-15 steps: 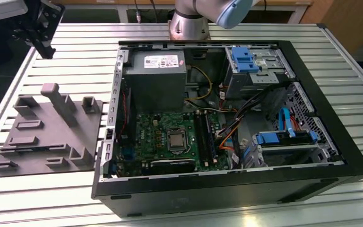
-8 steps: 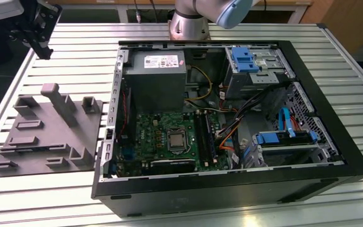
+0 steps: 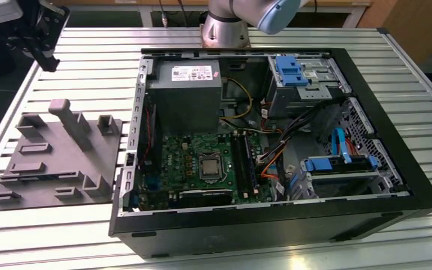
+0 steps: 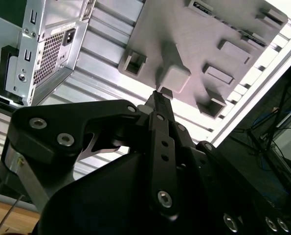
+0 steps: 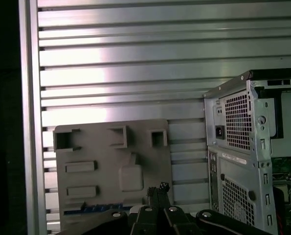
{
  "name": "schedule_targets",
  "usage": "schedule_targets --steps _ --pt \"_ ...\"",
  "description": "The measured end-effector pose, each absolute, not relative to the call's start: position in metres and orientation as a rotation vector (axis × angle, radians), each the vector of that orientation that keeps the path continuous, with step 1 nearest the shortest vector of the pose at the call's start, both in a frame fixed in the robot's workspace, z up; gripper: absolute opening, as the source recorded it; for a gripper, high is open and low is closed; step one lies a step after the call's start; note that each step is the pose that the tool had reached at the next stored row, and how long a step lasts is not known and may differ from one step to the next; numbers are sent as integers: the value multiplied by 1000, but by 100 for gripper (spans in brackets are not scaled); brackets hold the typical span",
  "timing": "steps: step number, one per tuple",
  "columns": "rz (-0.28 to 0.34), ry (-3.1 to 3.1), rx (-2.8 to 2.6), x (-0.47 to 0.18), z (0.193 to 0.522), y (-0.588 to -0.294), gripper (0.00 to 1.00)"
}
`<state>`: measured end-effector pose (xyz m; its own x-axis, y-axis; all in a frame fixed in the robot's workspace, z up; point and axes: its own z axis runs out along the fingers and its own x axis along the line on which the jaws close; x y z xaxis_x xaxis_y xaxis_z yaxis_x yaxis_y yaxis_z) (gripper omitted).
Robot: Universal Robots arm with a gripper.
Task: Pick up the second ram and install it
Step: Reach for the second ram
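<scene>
Gripper (image 5: 157, 188): clenched on nothing, raised above the table (image 3: 88, 67).
Second ram (image 5: 102, 207): thin blue-green strip standing on edge in a slot of the tray, its lower edge hidden by the gripper's black links.
Tray (image 3: 58, 169): grey moulded plastic with ridges and posts.
Computer case (image 3: 276, 222): open, perforated metal, just beside the tray.
Table: ribbed aluminium.

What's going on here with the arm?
The arm is on the second-RAM job. Its gripper hangs over the grey tray, which sits beside the open case, away from the motherboard. A blue-green strip, likely the ram, stands at the tray's edge close to the gripper, not yet picked up.
</scene>
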<state>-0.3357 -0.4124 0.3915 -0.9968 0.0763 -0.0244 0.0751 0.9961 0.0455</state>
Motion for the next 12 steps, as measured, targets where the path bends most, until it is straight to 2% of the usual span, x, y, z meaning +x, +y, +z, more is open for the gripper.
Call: schedule_targets --steps 12 --pt "69 3113 118 -342 391 -415 11"
